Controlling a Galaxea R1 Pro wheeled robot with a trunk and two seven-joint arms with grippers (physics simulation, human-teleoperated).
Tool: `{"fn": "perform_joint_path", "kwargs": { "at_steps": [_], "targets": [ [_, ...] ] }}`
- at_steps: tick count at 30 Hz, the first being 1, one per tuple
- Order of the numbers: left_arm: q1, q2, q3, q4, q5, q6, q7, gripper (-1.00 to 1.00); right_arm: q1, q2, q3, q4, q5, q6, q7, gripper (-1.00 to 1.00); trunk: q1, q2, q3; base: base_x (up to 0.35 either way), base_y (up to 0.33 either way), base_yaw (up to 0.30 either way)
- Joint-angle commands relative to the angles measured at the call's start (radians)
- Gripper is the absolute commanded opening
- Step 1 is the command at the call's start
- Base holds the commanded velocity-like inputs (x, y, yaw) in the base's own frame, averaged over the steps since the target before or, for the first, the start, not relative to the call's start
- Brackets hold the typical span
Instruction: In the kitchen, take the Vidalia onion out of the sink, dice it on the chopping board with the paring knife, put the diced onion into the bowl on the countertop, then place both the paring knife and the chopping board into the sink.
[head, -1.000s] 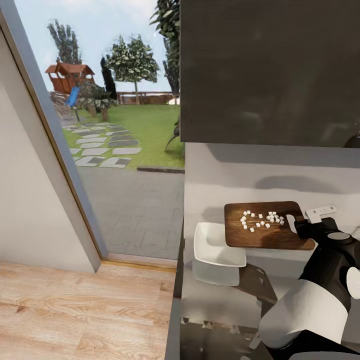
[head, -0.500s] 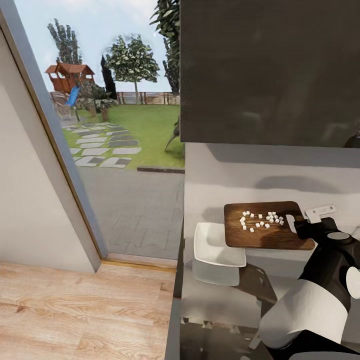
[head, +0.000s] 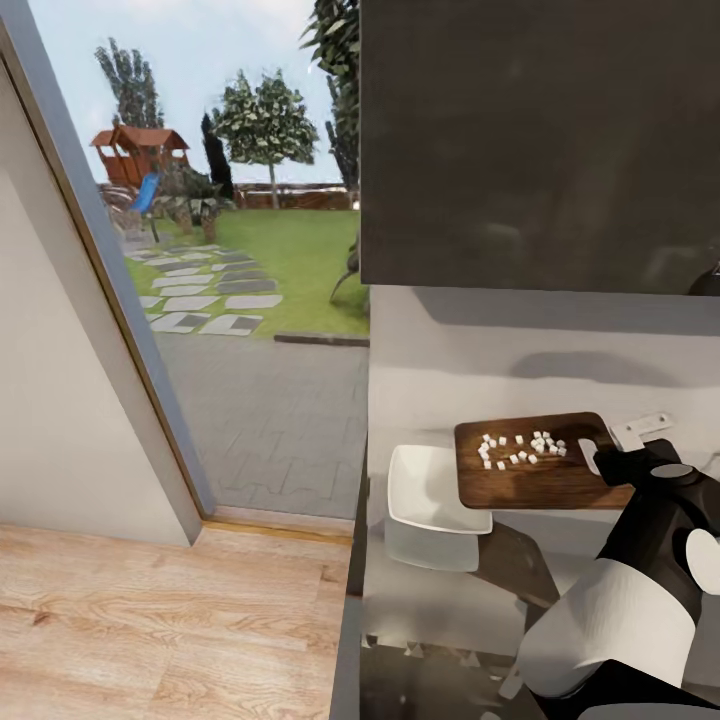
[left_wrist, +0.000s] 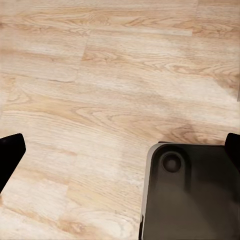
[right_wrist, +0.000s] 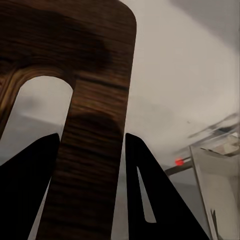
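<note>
Above the counter (head: 440, 590), the right claw (head: 612, 462) is clenched on the handle end of the chopping board (head: 530, 480), holding it aloft with the diced onion (head: 520, 447) beside the bowl (head: 432, 490), presumably for tipping; the left claw (left_wrist: 120, 150) hangs released over the wooden floor (left_wrist: 100, 75).

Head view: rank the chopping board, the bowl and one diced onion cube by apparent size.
1. chopping board
2. bowl, somewhat smaller, though its right edge is hidden under the board
3. diced onion, each cube tiny

White diced onion (head: 520, 447) speckles the dark brown chopping board (head: 540, 480) beside the white bowl (head: 432, 488).
</note>
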Motion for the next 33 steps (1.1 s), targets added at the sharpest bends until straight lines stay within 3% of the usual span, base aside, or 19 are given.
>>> {"fn": "perform_joint_path", "kwargs": {
  "at_steps": [1, 12, 17, 21, 33],
  "targets": [
    [0.0, 0.002, -0.009, -0.002, 0.01, -0.002, 0.006, 1.0, -0.002, 0.001, -0.001, -0.001, 0.004, 0.003, 0.005, -1.0, 0.001, -0.002, -0.002, 0.0, 0.0, 0.0],
    [-0.001, 0.001, -0.009, -0.002, 0.01, -0.003, 0.006, 1.0, -0.002, 0.001, 0.003, -0.001, 0.008, 0.006, 0.003, -1.0, 0.001, -0.002, -0.002, 0.0, 0.0, 0.0],
    [0.0, 0.001, -0.009, -0.002, 0.01, -0.003, 0.006, 1.0, -0.002, 0.001, 0.061, -0.001, 0.009, 0.01, 0.003, -1.0, 0.001, -0.002, -0.002, 0.0, 0.0, 0.0],
    [0.0, 0.001, -0.009, -0.002, 0.01, -0.003, 0.006, 1.0, -0.002, 0.001, 0.084, -0.001, 0.009, 0.029, 0.003, -1.0, 0.001, -0.002, -0.002, 0.0, 0.0, 0.0],
    [0.0, 0.001, -0.009, -0.002, 0.01, -0.004, 0.006, 1.0, -0.002, 0.001, 0.087, -0.001, 0.009, 0.035, 0.003, -1.0, 0.001, -0.002, -0.002, 0.0, 0.0, 0.0]
  ]
}}
